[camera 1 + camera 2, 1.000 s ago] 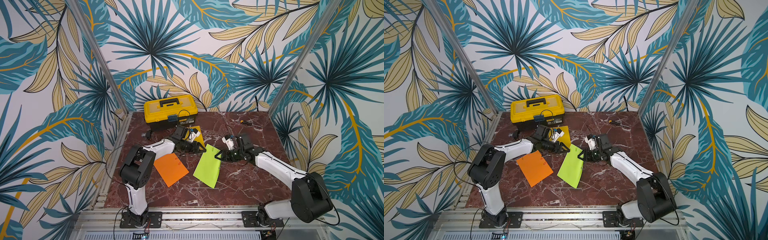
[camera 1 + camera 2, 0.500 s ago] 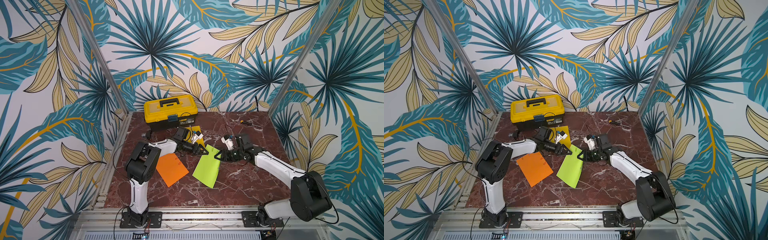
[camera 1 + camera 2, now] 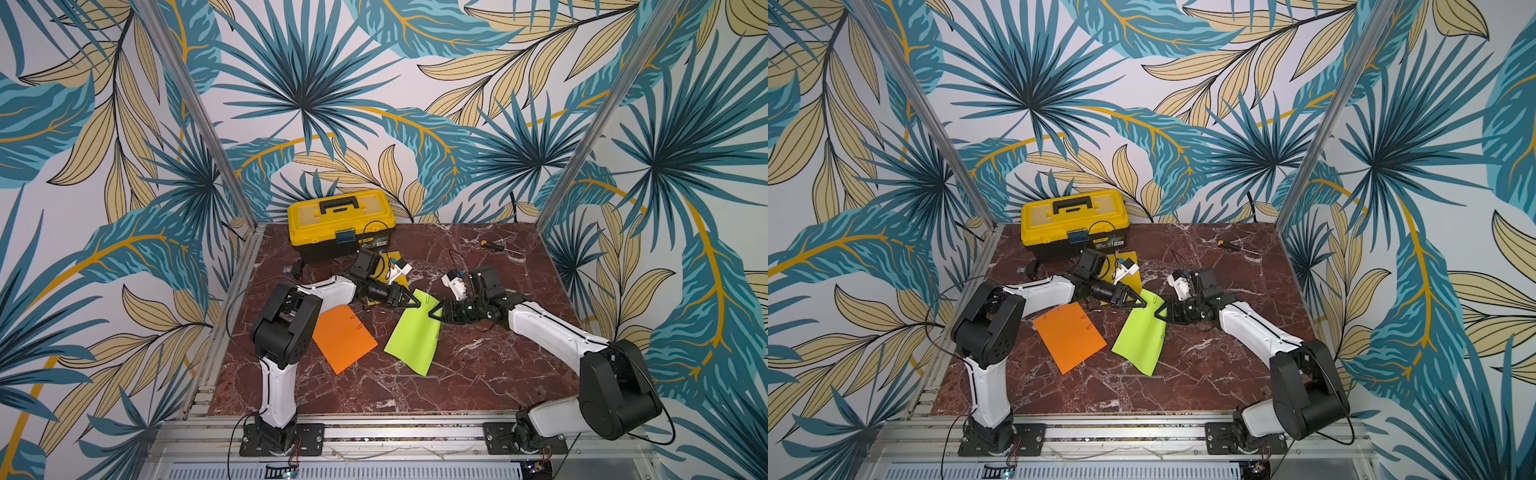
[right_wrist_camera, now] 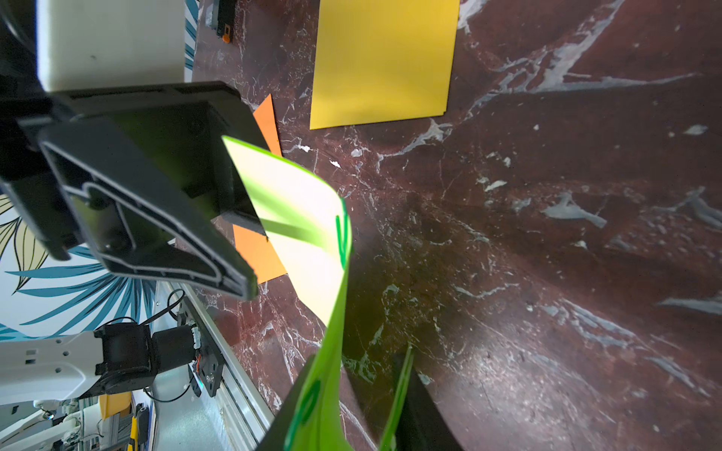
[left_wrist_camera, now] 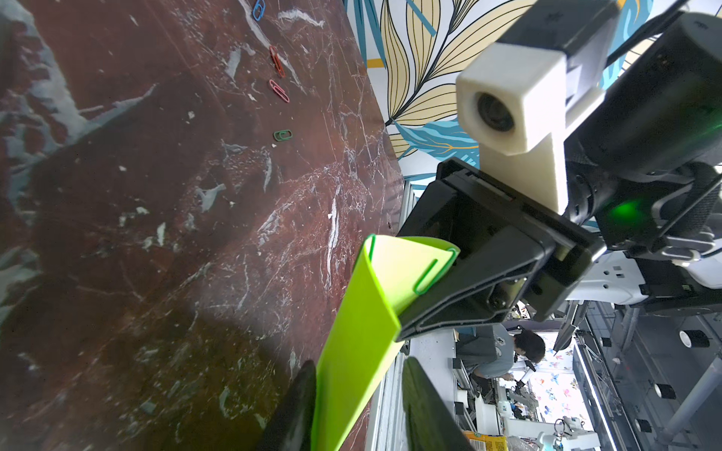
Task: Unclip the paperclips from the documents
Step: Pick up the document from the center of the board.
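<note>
Left wrist alone shows perhaps four loose paperclips (image 5: 282,135).

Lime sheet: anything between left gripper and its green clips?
Nothing visible. The left gripper straddles the lime sheet; bare paper runs to both green clips, one beside the right gripper.

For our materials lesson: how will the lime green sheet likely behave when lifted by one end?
Probably floppy: the lime green sheet curls and sags where the right gripper lifts its end. Likely very light, as a corner pinch raises it. It may slide on the polished table, its near end lying loose.
</note>
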Available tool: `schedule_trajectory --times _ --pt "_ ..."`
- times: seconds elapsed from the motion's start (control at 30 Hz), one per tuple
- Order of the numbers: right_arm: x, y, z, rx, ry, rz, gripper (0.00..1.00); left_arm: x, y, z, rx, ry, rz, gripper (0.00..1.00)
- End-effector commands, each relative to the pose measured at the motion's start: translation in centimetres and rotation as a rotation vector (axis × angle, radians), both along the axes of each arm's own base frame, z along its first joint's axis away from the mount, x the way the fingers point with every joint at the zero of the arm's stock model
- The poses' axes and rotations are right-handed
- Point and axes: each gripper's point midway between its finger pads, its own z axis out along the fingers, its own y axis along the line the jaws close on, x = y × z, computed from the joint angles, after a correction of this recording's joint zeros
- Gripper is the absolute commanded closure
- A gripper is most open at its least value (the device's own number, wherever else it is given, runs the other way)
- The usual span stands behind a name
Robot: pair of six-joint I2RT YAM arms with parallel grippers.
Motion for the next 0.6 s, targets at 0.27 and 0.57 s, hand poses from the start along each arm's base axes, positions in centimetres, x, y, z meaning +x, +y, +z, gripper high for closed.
schedule_trajectory --times 0.27,0.57 --pt "-0.04 0.03 0.34 -0.009 -0.005 0.028 0.68 -0.32 -0.51 0.57 -0.014 -0.055 -0.020 0.60" --pt "-0.26 0.07 0.07 -0.004 0.002 0.029 0.68 -0.12 -0.59 0.90 -0.022 -0.055 -0.022 0.82"
